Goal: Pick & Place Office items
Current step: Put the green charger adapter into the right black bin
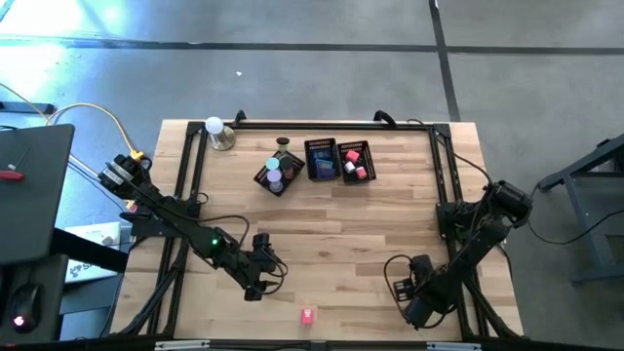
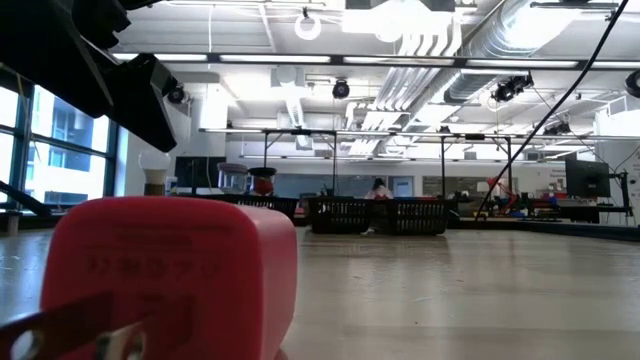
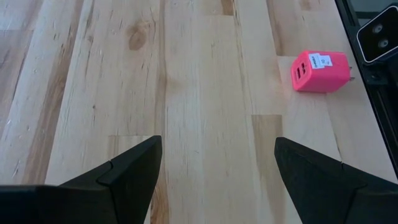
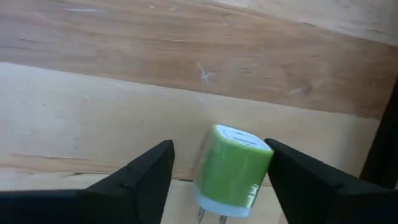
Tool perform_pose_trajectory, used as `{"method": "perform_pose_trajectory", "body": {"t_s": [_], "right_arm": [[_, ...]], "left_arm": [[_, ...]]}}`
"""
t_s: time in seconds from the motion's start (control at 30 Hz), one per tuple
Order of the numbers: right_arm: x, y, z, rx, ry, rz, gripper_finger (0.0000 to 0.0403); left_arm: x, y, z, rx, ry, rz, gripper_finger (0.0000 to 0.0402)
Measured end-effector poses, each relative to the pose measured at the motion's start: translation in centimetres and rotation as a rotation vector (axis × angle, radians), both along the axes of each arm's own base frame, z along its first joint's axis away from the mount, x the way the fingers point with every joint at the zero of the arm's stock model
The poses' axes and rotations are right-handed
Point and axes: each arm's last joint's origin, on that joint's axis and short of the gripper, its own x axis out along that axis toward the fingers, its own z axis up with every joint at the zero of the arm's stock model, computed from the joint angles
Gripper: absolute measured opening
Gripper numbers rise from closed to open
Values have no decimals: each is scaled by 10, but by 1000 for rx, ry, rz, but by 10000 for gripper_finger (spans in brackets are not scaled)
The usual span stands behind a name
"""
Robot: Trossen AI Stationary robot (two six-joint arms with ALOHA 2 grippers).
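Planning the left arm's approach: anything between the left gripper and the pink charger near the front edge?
Nothing visible. The left gripper is open over bare wood, and the pink charger lies apart ahead, off to one side, with clear table between them.

Charger [image 1: 308,315] at table's [image 1: 390,234] near edge.

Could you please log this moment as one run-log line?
left claw: open, empty, near pink charger | right claw: open around green charger | baskets: hold items
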Motion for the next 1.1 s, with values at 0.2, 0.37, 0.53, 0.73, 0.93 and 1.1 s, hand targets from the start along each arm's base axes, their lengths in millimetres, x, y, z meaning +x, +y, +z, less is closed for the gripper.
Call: {"method": "perform_pose_trajectory", "body": {"t_s": [0.2, 0.37, 0.53, 0.73, 0.93, 1.1], "right_arm": [[1, 0, -1, -4, -4, 16, 203], [1, -1, -1, -7, -8, 32, 162], [1, -1, -1, -24, -27, 108, 116], [15, -1, 5, -116, -186, 214, 116], [40, -15, 42, -319, -237, 342, 116], [67, -56, 73, -392, -188, 427, 116]], "left_arm": [[0, 0, 0, 0, 0, 0, 305], [0, 0, 0, 0, 0, 0, 305], [0, 0, 0, 0, 0, 0, 305], [0, 0, 0, 0, 1, 0, 305], [0, 0, 0, 1, 1, -3, 305], [1, 1, 0, 2, -1, 5, 305]]}}
